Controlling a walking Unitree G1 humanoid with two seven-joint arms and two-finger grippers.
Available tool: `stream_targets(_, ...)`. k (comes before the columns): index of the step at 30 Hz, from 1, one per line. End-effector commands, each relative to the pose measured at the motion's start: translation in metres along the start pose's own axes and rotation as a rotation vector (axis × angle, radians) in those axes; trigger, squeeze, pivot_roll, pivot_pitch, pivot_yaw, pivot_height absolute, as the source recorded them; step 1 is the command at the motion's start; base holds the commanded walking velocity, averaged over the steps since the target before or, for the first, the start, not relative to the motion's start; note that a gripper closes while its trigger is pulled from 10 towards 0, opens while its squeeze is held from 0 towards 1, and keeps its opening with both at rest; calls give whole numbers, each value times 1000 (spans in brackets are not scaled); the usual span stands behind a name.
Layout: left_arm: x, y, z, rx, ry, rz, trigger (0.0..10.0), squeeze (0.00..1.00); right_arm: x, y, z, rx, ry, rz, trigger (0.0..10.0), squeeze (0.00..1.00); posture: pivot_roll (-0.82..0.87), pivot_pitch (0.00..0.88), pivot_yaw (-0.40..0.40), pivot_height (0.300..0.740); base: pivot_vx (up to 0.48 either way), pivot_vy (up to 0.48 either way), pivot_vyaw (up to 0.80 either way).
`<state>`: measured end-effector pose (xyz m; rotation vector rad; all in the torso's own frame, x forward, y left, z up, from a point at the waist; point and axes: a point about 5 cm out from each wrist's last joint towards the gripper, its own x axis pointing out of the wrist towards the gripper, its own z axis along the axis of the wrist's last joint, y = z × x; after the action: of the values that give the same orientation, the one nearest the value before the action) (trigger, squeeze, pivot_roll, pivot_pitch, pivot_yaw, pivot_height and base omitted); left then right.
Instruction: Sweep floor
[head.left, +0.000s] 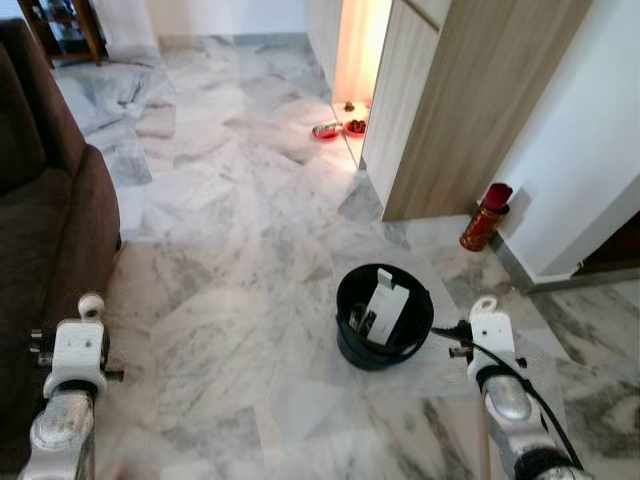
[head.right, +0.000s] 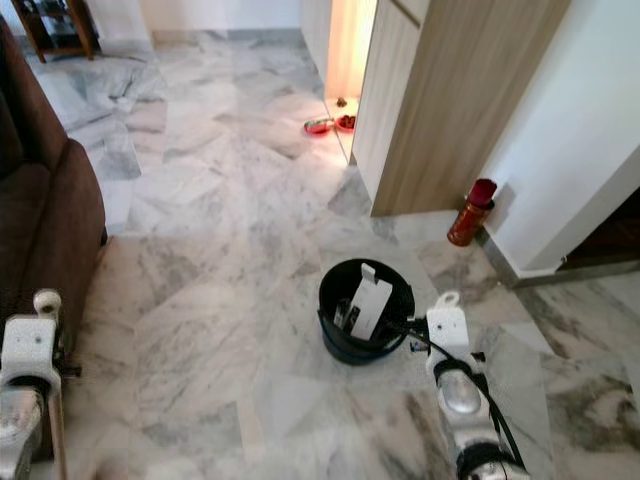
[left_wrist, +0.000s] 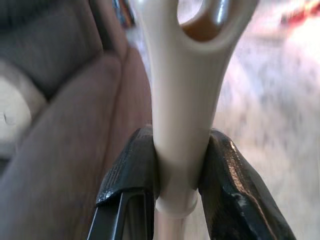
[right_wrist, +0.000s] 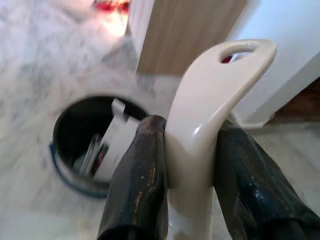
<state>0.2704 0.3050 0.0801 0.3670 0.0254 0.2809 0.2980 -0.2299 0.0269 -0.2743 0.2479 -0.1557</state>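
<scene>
My left gripper (left_wrist: 180, 170) is shut on a cream handle (left_wrist: 177, 100) with a hanging hole at its tip. From the head, that handle's tip (head.left: 91, 305) rises above my left wrist, next to the sofa. My right gripper (right_wrist: 190, 165) is shut on a second cream handle (right_wrist: 210, 105), also ending in a loop. Its tip (head.left: 485, 306) stands just right of a black bin (head.left: 350, 300). What lies at the lower ends of both handles is hidden. The floor (head.left: 230, 260) is grey-white marble tile.
The bin holds a white carton (head.left: 385, 305) and other rubbish. A brown sofa (head.left: 45, 210) fills the left side. A wooden cabinet (head.left: 460, 100) stands ahead on the right, with a red canister (head.left: 485, 215) by the wall and red bowls (head.left: 327, 130) farther off.
</scene>
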Motion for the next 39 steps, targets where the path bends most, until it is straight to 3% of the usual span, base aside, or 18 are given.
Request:
stream_targets(1, 8, 0, 21, -11, -86, 17, 10000, 0, 10, -9, 28, 6, -130, -47, 10000, 0, 144, 75, -91, 740, 0, 0, 0)
stream_targets(7, 13, -15, 48, -80, -175, 19, 10000, 0, 14, -1, 43, 108, -187, -48, 10000, 0, 147, 79, -98, 740, 0, 0, 0)
stream_targets(9, 12, -27, 57, -118, -200, 5, 10000, 0, 15, 2, 46, 188, -192, -56, 10000, 0, 150, 81, -103, 740, 0, 0, 0)
stream_targets(15, 9, -46, 63, -223, -194, -4, 10000, 0, 16, 8, 54, 317, -217, -79, 10000, 0, 147, 91, -120, 740, 0, 0, 0)
stream_targets(21, 5, -68, 73, -280, -215, -49, 10000, 0, 16, 12, 53, 313, -214, -65, 10000, 0, 151, 98, -134, 740, 0, 0, 0)
stream_targets(29, 0, -90, 82, -301, -225, -101, 10000, 0, 16, 5, 53, 295, -220, -81, 10000, 0, 144, 91, -146, 740, 0, 0, 0)
stream_targets(39, 3, -96, 94, -281, -266, -123, 10000, 0, 21, -7, 59, 336, -219, -125, 10000, 0, 151, 87, -143, 740, 0, -166, -160)
